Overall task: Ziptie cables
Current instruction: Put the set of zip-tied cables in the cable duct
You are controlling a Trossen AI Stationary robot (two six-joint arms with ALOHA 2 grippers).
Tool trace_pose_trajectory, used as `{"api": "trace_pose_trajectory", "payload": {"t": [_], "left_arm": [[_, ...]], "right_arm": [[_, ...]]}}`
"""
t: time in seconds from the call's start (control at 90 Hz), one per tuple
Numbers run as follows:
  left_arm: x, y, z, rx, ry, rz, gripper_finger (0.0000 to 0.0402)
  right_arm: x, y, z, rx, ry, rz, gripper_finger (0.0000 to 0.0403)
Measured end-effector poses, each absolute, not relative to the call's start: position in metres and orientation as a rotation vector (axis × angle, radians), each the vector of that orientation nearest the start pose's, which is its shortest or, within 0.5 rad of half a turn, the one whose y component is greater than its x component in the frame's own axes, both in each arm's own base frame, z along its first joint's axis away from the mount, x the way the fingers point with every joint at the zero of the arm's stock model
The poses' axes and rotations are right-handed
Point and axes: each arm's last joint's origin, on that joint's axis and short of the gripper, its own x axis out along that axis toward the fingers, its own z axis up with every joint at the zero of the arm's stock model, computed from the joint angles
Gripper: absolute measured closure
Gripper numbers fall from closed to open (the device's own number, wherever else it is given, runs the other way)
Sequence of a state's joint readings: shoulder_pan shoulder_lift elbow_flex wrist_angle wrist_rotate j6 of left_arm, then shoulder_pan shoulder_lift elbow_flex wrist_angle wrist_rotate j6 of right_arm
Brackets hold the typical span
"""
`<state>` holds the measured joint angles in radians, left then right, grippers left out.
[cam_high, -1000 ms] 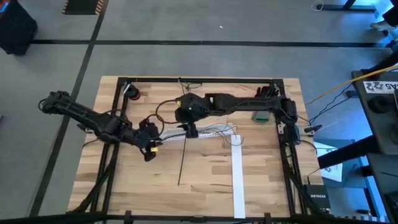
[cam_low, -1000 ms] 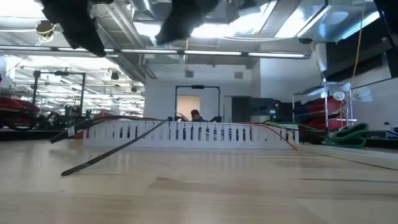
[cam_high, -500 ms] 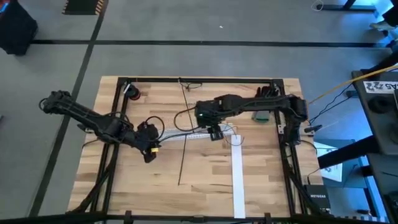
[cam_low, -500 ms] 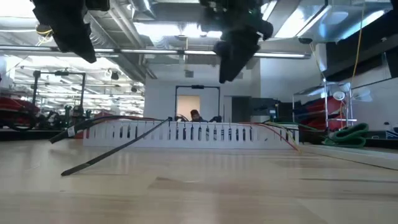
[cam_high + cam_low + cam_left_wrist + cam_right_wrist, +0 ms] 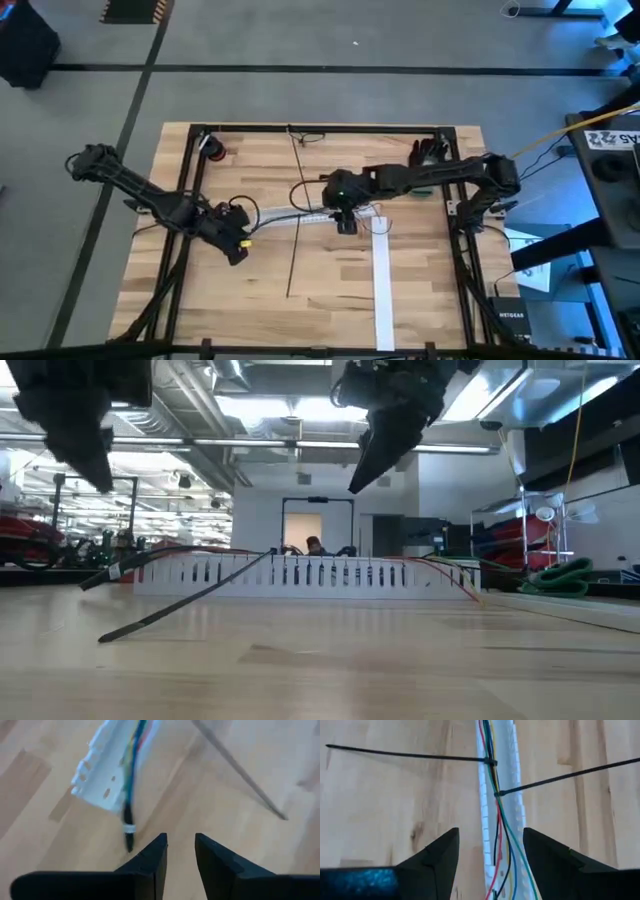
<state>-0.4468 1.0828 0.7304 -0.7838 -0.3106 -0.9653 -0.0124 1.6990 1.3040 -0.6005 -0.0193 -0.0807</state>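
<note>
- Right gripper [image 5: 490, 865] is hovering over the middle of the tabletop [image 5: 330, 285], directly above the white slotted cable tray [image 5: 512, 815]; its fingers [image 5: 437, 857] are standing wide apart, one on each side of the tray, gripping nothing.
- The cables [image 5: 496, 820] — thin red, green, yellow, blue and dark wires — are lying bundled along the tray, running straight away from the right gripper between its two fingers.
- Two black zipties are sitting on the bundle ahead of the right gripper: the farther ziptie [image 5: 405, 754] is trailing its tail out to one side, and the nearer ziptie [image 5: 570, 774] is trailing its tail to the opposite side. Both tails are sticking out over the tray's edges.
- Left gripper [image 5: 179, 862] is hanging above the tabletop just off the tray's other end; its fingers are nearly together with only a narrow gap showing, and nothing is sitting between them.
- Beyond the left gripper, the cable ends are sticking out of the tray end, pinched into a dark tip with a pale band around it; the tip is lying just beyond the fingertips, not touching them.
- In the high view the left gripper [image 5: 238, 245] and right gripper [image 5: 345, 220] are flanking the tray, with a long black ziptie tail [image 5: 293, 255] between them.
- Low view: both arms are hanging above the tabletop surface.
</note>
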Motion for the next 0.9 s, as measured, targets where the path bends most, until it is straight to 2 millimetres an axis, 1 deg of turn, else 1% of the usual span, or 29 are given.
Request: {"api": "trace_pose_trajectory", "payload": {"t": [0.211,0.244,0.322,0.378,0.533,0.756,0.822,0.9], "left_arm": [[0.167,-0.071,0.204,-0.487,1.061,0.385,0.0223],[0.165,-0.072,0.201,-0.488,1.066,0.383,0.0214],[0.162,-0.073,0.195,-0.477,1.07,0.399,0.0199],[0.162,-0.074,0.19,-0.47,1.039,0.391,0.0194],[0.162,-0.073,0.17,-0.463,0.978,0.381,0.0197],[0.153,-0.06,0.148,-0.379,0.925,0.504,0.0229],[0.154,-0.058,0.143,-0.367,0.908,0.481,0.024],[0.158,-0.058,0.14,-0.371,0.87,0.417,0.0251]], "right_arm": [[0.355,-0.004,0.246,0.043,0.997,-0.008,0.019],[0.355,-0.001,0.246,0.054,0.995,-0.01,0.019],[0.355,0.002,0.246,0.058,0.993,-0.012,0.019],[0.356,0.006,0.246,0.063,0.989,-0.013,0.019],[0.356,0.009,0.246,0.063,0.987,-0.036,0.019],[0.356,0.01,0.246,0.06,0.984,-0.08,0.019],[0.356,0.011,0.246,0.071,0.984,-0.086,0.019],[0.356,0.011,0.246,0.076,0.984,-0.089,0.019]]}}
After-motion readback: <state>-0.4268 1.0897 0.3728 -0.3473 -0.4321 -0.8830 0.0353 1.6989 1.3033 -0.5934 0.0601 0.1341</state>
